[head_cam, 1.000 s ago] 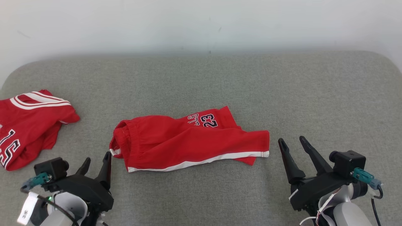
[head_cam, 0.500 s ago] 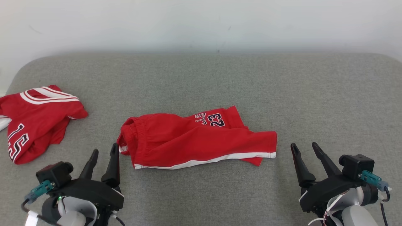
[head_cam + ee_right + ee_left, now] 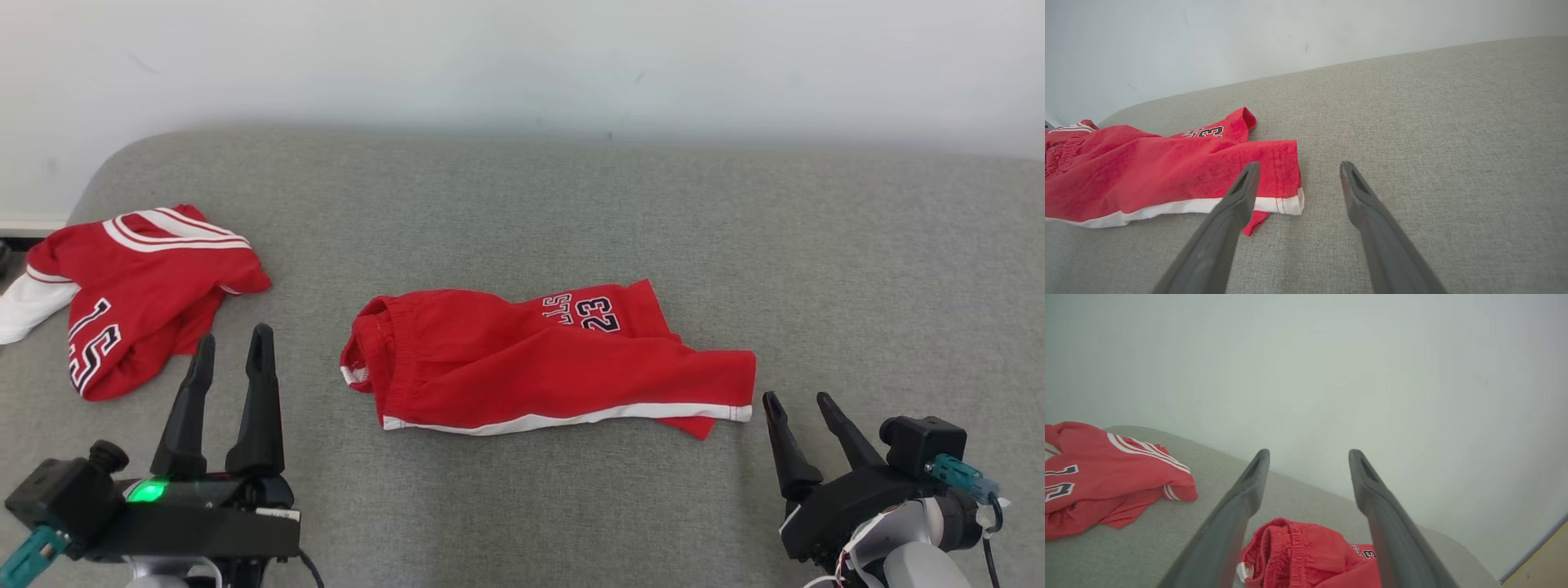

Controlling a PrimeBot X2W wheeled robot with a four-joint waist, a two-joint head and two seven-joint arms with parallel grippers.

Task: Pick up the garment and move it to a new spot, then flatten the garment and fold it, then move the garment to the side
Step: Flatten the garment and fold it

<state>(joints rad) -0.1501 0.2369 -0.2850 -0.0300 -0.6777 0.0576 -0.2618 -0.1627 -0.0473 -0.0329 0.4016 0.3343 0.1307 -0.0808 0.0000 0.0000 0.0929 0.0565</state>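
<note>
The left pincer (image 3: 233,336) and right pincer (image 3: 795,398) each carry two long, tapering dark fingers (image 3: 260,392) on a black body (image 3: 196,527). A green light (image 3: 147,491) glows on the left; a teal plug (image 3: 955,474) and black cable (image 3: 984,555) trail from the right's camera block (image 3: 921,441).

The red shorts (image 3: 531,367) are lying rumpled on the grey cushion (image 3: 571,220), waistband facing left, white stripe running along the near edge, "23" showing.

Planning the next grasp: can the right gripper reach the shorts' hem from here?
Probably yes: the right gripper is open, just beside the shorts, with bare cushion between.
</note>
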